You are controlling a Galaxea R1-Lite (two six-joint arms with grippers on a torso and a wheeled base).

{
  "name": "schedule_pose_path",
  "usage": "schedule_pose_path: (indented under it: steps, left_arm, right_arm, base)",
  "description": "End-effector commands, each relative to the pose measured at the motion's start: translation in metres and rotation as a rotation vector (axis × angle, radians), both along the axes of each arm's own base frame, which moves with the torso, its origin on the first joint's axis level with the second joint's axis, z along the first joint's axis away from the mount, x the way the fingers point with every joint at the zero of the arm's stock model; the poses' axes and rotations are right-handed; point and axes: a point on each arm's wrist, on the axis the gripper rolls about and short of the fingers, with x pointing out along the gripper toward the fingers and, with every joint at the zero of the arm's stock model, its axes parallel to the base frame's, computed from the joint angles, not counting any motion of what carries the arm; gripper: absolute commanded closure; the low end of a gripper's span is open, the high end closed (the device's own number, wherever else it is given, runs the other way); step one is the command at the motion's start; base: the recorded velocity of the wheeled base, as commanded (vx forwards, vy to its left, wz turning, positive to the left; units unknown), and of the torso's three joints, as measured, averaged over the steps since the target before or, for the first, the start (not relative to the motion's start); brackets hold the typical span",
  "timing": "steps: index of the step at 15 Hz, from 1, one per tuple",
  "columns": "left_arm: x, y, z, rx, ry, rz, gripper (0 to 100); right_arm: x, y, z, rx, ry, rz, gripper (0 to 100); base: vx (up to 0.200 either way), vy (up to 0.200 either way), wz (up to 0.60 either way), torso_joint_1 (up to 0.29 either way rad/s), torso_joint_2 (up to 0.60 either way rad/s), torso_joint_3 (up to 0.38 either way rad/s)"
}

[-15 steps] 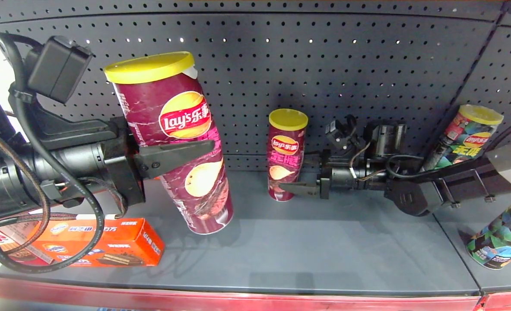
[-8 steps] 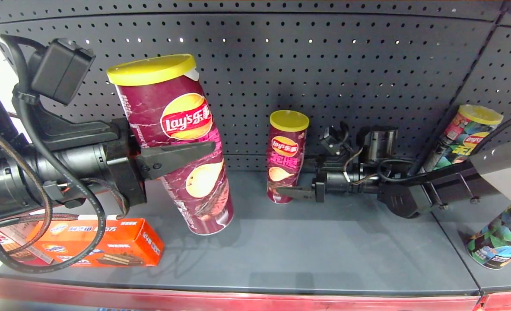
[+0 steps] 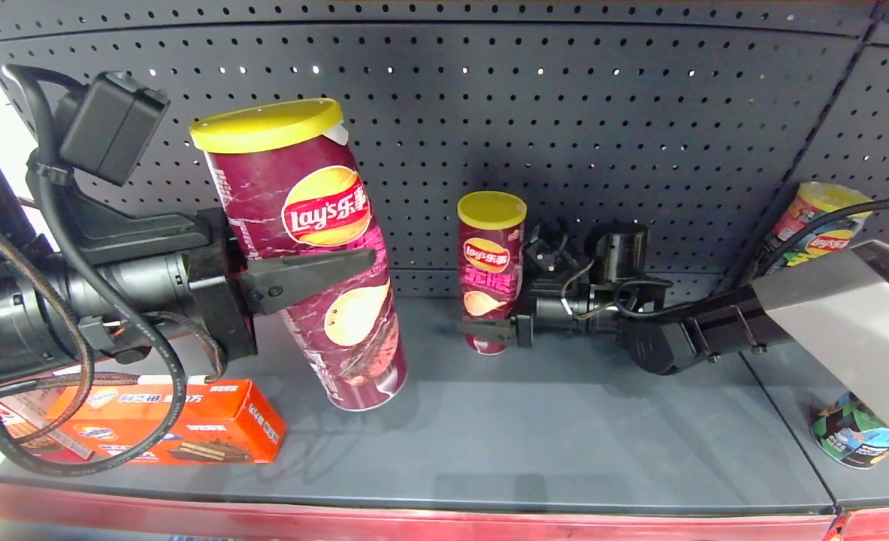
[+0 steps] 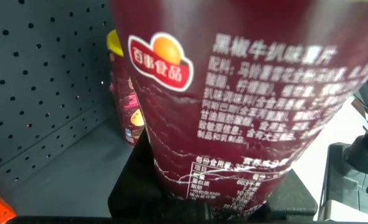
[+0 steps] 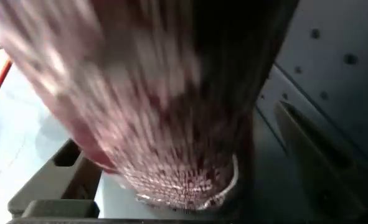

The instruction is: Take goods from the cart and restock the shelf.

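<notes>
Light comes from above; in the head view the shelf (image 3: 564, 439) is evenly mid-bright. Soft shadows pool at lower centre under the large can (image 3: 305, 248), and a darker patch lies on the pegboard panel (image 3: 639, 113) behind the small can (image 3: 489, 263). The far left edge burns out white. Straight lines bow toward the frame edges. The left wrist view shows the large can soft, with white glare beside it; the right wrist view smears the small can into streaks.

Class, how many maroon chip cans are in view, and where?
2. The near maroon chip can is tilted in the left gripper; the far maroon chip can is upright by the pegboard, between the right gripper's open jaws. More may be hidden.
</notes>
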Motion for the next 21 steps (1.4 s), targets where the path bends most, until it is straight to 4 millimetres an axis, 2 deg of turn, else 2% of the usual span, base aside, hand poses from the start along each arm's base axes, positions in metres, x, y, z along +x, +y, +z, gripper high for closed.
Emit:
schedule_pose_path:
  steps: [1,3,8,10,14,17,18,19,21]
  left_arm:
    - [0.001,0.0,-0.001,0.001,0.002,0.0,100]
    - [0.0,0.0,-0.002,0.002,0.007,0.0,100]
    - [-0.004,0.002,-0.008,-0.017,0.004,0.001,100]
    - [-0.004,0.002,-0.007,-0.018,0.004,0.003,100]
    - [-0.008,0.003,-0.004,-0.023,-0.009,0.005,100]
    - [-0.01,0.005,-0.003,-0.026,-0.012,0.01,100]
    - [-0.01,0.005,-0.003,-0.026,-0.012,0.01,100]
    - [-0.011,0.005,-0.004,-0.025,-0.011,0.012,100]
    - [-0.011,0.005,-0.004,-0.024,-0.008,0.012,100]
  right_arm:
    - [0.001,0.004,-0.005,-0.003,0.006,0.004,100]
    - [-0.001,0.0,0.001,-0.002,-0.003,-0.02,100]
    - [-0.023,-0.019,0.016,0.014,-0.042,-0.015,100]
    - [-0.038,-0.025,0.016,0.028,-0.057,0.029,100]
    - [-0.086,-0.04,0.018,0.032,-0.054,0.072,100]
    - [-0.122,-0.045,0.009,0.017,-0.022,0.109,100]
    - [-0.122,-0.045,0.009,0.017,-0.022,0.109,100]
    - [-0.132,-0.047,0.0,0.015,-0.021,0.116,100]
    - [-0.136,-0.049,-0.01,0.016,-0.025,0.118,100]
  base:
    - [0.0,0.0,0.0,0.0,0.0,0.0]
    - [0.0,0.0,0.0,0.0,0.0,0.0]
    - [0.0,0.0,0.0,0.0,0.0,0.0]
    - [0.0,0.0,0.0,0.0,0.0,0.0]
    - [0.0,0.0,0.0,0.0,0.0,0.0]
    - [0.0,0.0,0.0,0.0,0.0,0.0]
    - [0.0,0.0,0.0,0.0,0.0,0.0]
    - [0.0,0.0,0.0,0.0,0.0,0.0]
    - [0.0,0.0,0.0,0.0,0.0,0.0]
